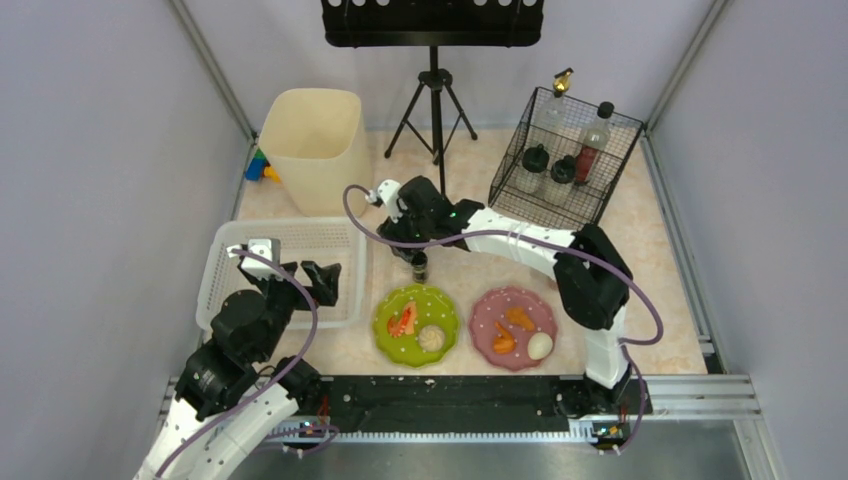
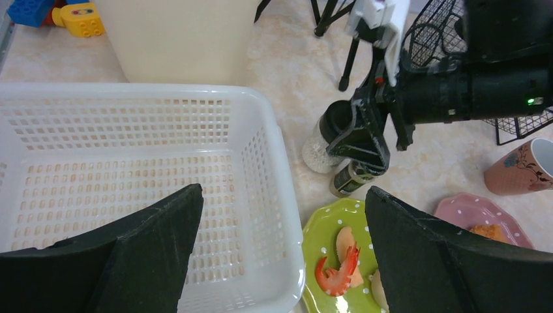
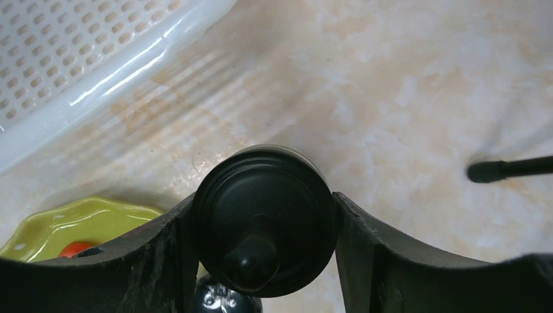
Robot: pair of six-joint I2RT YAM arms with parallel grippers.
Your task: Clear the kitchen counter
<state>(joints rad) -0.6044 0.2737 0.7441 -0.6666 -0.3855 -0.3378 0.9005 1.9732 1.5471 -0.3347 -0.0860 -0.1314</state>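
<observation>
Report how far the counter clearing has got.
Not done yet: four bottles stand in the wire rack. In hand: the right gripper has its fingers shut on a black-capped jar by the green plate; the left gripper, fingers open, hangs over the white basket. Left on the counter: both plates, pink plate included, a cup, toy bricks.

left arm [image 1: 240, 330], right arm [image 1: 520, 245]: white links, black joints, purple cables [image 1: 346, 205], green wrist light [image 2: 535, 101]
</observation>
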